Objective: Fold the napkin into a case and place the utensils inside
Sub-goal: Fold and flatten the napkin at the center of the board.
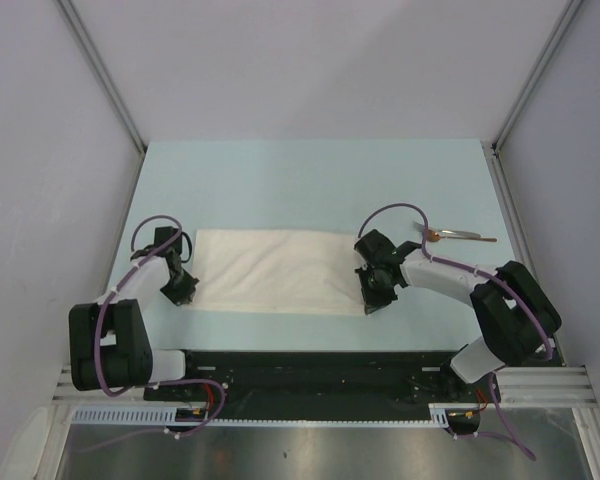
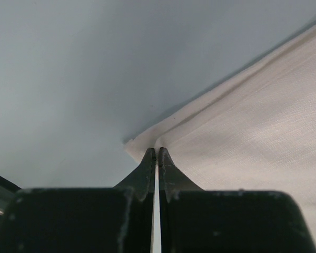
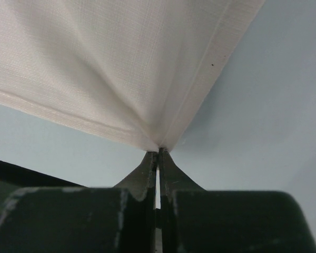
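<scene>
The white napkin (image 1: 275,270) lies folded into a wide band across the middle of the table. My left gripper (image 1: 181,291) is shut on its near left corner; in the left wrist view the cloth (image 2: 253,126) runs up to the right from the pinched corner. My right gripper (image 1: 373,297) is shut on its near right corner; in the right wrist view the cloth (image 3: 116,63) fans out from the pinch and is pulled taut. The spoon (image 1: 458,236) lies on the table behind the right arm, coppery bowl to the left, brown handle to the right.
The pale blue table (image 1: 310,180) is ringed by white walls with metal posts at the back corners. The black base rail (image 1: 310,370) runs along the near edge just below the napkin.
</scene>
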You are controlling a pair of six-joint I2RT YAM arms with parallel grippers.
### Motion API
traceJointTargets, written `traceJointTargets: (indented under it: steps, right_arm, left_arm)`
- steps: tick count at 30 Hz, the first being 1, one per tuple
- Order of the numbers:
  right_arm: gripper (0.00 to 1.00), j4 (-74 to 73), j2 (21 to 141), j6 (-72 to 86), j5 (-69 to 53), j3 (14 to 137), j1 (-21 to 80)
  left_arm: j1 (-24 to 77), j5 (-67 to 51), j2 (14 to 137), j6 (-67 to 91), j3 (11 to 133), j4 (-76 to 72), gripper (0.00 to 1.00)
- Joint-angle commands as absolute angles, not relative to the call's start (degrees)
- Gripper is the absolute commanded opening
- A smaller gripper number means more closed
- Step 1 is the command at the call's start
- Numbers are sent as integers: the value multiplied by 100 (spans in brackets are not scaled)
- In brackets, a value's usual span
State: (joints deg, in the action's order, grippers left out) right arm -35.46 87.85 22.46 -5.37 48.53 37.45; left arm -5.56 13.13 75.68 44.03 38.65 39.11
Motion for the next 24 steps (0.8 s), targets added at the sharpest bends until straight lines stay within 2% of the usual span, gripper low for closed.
traceJointTargets:
  steps: [1, 2, 5, 8, 9, 11, 12, 15, 19, 24]
  right_arm:
    - [0, -3559, 8956, 2312, -439, 4772, 3823]
    - [0, -3568, 8956, 2320, -422, 4772, 3841]
    - [10, -3586, 8921, 2364, -396, 4790, 3858]
    - [26, -3674, 8579, 2496, -395, 4834, 3858]
    - [38, -3700, 8439, 2531, -396, 4834, 3858]
    - [47, -3709, 7940, 2698, -457, 4790, 3797]
    - [54, -3692, 7745, 2724, -527, 4738, 3727]
    - [61, -3718, 7147, 2839, -799, 4554, 3367]
    - [66, -3394, 6654, 3014, -1412, 4115, 2718]
    - [58, -2400, 6635, 3926, -2004, 3543, 2513]
  left_arm:
    - [-685, 1556, 7638, 4509, 3850, 3832, 0]
    - [-686, 1564, 7620, 4526, 3858, 3841, 0]
    - [-712, 1634, 7524, 4570, 3876, 3867, 0]
    - [-747, 1530, 7296, 4553, 3928, 3990, 12]
    - [-756, 1503, 7234, 4553, 3946, 4034, 25]
    - [-756, 1363, 7014, 4535, 3999, 4148, 41]
    - [-756, 1328, 6953, 4544, 4016, 4227, 57]
    - [-765, 1336, 6680, 4562, 4122, 4491, 70]
    - [-765, 1450, 6329, 4404, 4210, 4623, 70]
    - [-756, 1249, 6169, 4061, 4078, 4281, 64]
